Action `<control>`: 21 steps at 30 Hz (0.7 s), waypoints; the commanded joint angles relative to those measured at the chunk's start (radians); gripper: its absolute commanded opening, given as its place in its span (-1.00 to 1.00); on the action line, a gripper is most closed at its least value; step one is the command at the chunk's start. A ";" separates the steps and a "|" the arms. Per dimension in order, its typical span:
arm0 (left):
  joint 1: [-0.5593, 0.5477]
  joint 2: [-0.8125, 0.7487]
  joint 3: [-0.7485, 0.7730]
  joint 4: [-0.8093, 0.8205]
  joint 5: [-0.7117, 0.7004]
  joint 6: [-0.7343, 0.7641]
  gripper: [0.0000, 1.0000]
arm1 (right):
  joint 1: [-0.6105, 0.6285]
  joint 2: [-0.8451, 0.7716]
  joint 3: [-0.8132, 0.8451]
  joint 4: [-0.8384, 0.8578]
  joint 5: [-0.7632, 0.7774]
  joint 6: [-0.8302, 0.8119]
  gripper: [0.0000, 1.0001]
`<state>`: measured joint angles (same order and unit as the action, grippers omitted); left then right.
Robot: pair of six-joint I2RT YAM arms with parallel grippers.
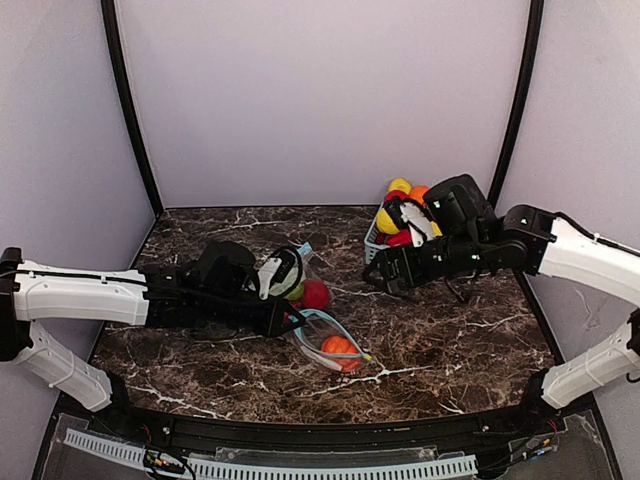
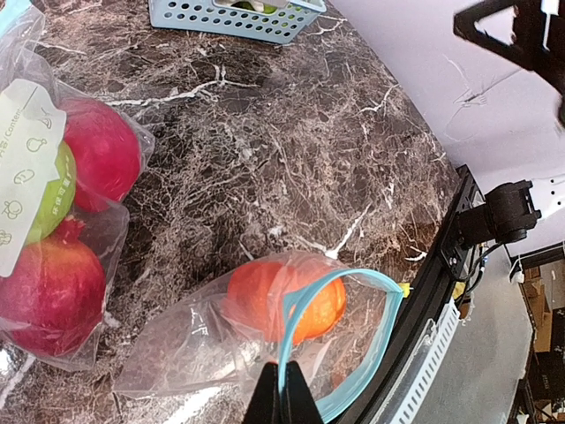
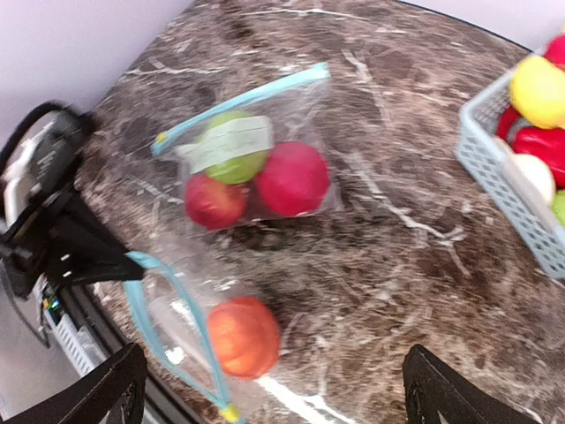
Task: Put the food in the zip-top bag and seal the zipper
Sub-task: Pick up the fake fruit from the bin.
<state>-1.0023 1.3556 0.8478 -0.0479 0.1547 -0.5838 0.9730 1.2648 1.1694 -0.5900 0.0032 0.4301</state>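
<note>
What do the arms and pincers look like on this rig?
Both arms have white outer links, the left arm and right arm alike, turning to black housings toward the wrists. The left pincer and right pincer have matt black, tapering fingers. A thin black cable shows on the right arm. No markings are legible.

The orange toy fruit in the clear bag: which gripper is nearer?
Left. Left gripper pinches the clear bag's blue rim beside the orange toy fruit; right gripper hovers farther off.
</note>
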 commanded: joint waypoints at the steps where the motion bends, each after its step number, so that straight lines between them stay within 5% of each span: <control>1: 0.005 -0.022 -0.027 0.032 -0.010 -0.004 -0.99 | -0.143 0.031 0.065 -0.140 0.159 0.000 0.97; 21: 0.005 -0.040 -0.077 0.110 -0.001 -0.075 -0.99 | -0.613 0.429 0.306 0.030 0.068 -0.182 0.79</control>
<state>-1.0016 1.3399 0.7883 0.0376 0.1486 -0.6399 0.4080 1.6474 1.4212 -0.6224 0.0933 0.2794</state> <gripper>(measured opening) 0.010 0.906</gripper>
